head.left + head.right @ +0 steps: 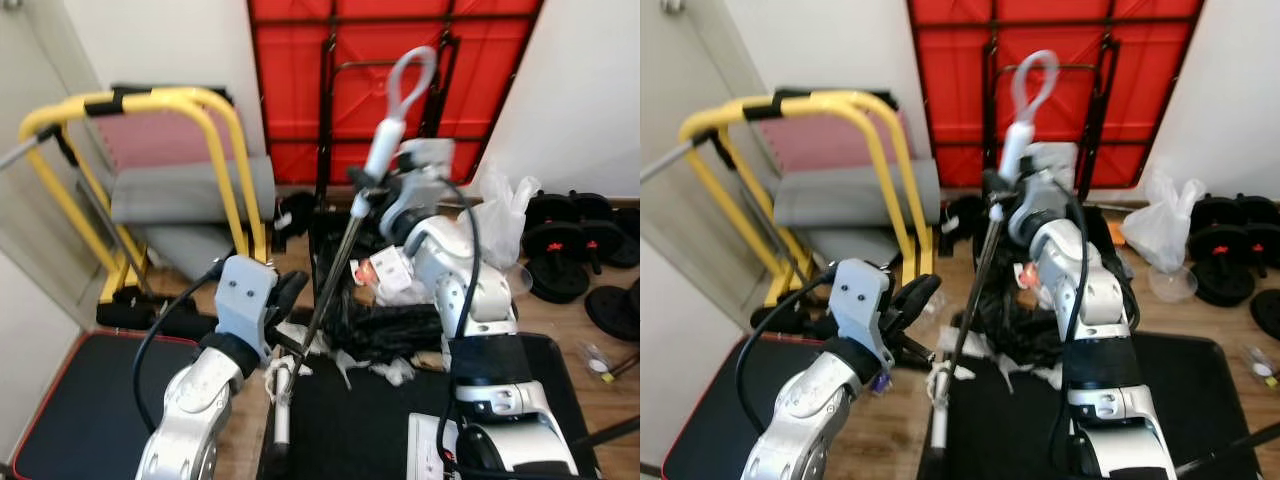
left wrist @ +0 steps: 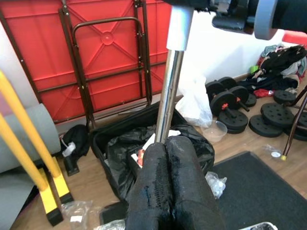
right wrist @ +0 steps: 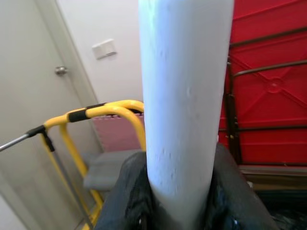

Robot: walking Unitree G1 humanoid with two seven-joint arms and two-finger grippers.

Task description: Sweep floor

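In front of the red folding panel with dark metal frame (image 1: 395, 90), a long broom w/ light grey plastic loop handle and thin metal shaft (image 1: 345, 250) stands tilted, top leaning toward the panel, lower end down by the black floor mat (image 1: 360, 420). Right gripper (image 1: 372, 182) is clamped round the grey grip just under the loop; in right wrist view the pale handle (image 3: 184, 96) sits between the black fingers (image 3: 129, 201). Left gripper (image 1: 290, 300) is lower on the shaft, on the side away from the panel; in left wrist view both fingers (image 2: 156, 187) are pressed together w/ the metal shaft (image 2: 170, 96) just beyond the tips — touching or not, can't tell. Black open bag w/ crumpled black plastic (image 2: 144, 148) lies between panel and mat, white scraps of paper (image 1: 395, 370) at the mat edge by it. Yellow tubular frame w/ rolled-up grey mat behind it is beside the panel, on the robot's left. Black weight plates w/ red-collared dumbbells (image 1: 575, 245) and white plastic bag (image 1: 500, 215) are near the panel on the right side.
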